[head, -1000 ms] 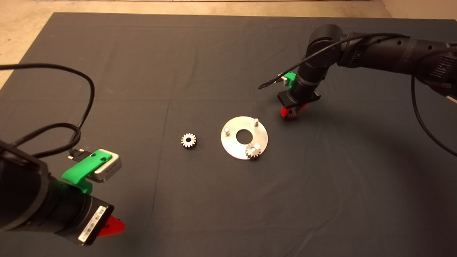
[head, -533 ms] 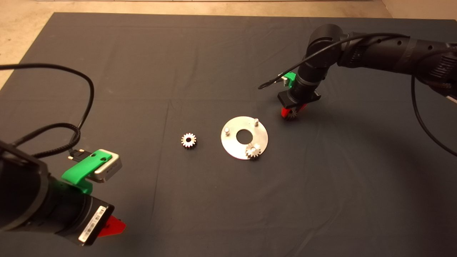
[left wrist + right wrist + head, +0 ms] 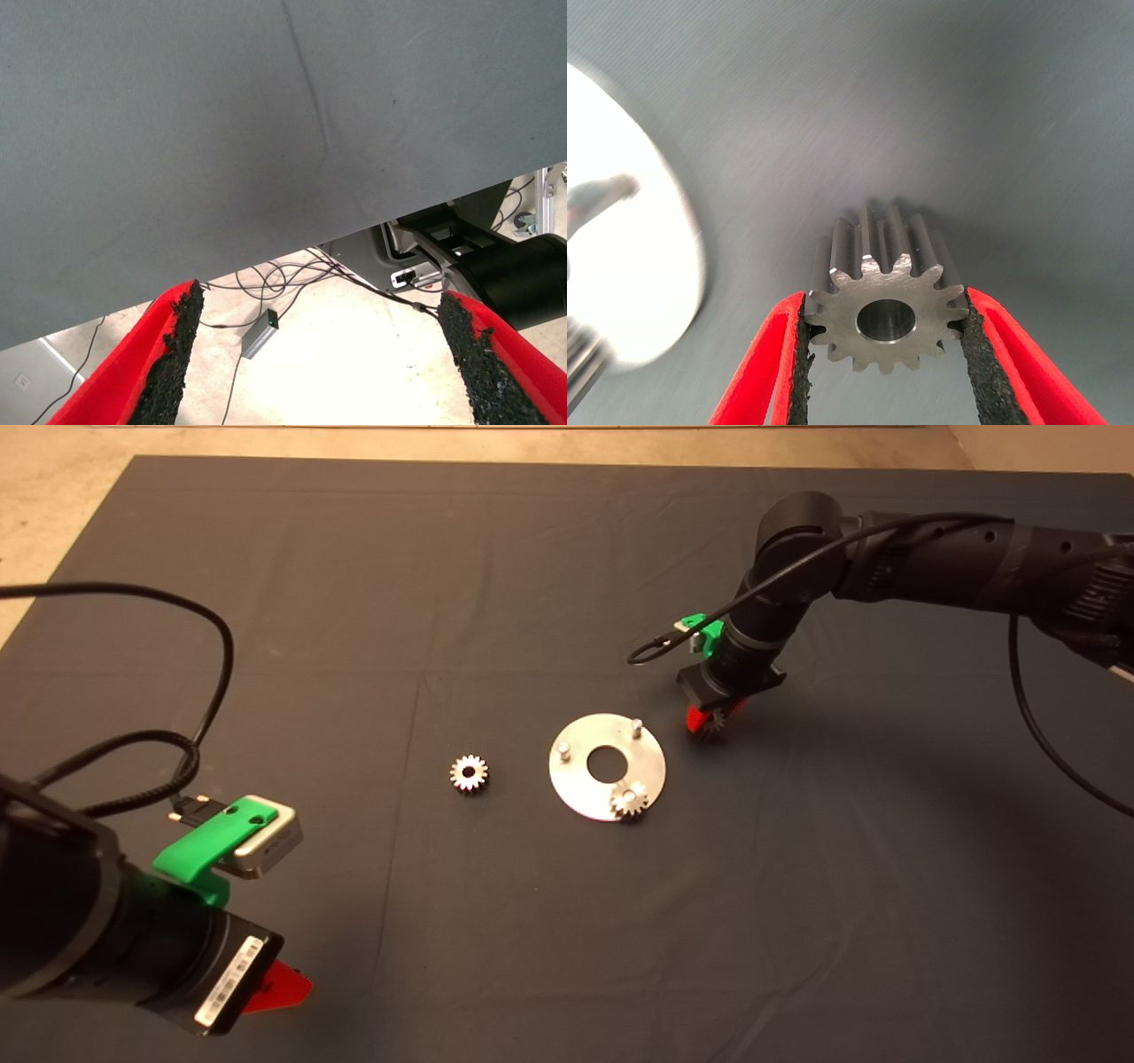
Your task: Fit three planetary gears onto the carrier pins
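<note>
The silver disc (image 3: 585, 788) lies mid-mat with three carrier pins. One planetary gear (image 3: 628, 800) sits on the near pin; the far pin (image 3: 636, 727) and the left pin (image 3: 563, 750) are bare. Another gear (image 3: 468, 772) lies loose on the mat left of the disc. My right gripper (image 3: 710, 721) hangs just off the disc's far right rim, shut on a third gear (image 3: 884, 306) held by its teeth between the pads (image 3: 976, 354). The disc's edge (image 3: 647, 292) shows beside it. My left gripper (image 3: 314, 367) is parked open at the mat's near left edge.
The dark mat (image 3: 443, 584) covers the table, with bare floor (image 3: 53, 478) beyond its far left corner. Cables (image 3: 275, 283) and the robot's base show on the floor below the mat's edge in the left wrist view.
My right gripper has moved a little left and nearer with its gear, closing on the disc's far right rim. The left arm, the disc and the other two gears have not moved.
</note>
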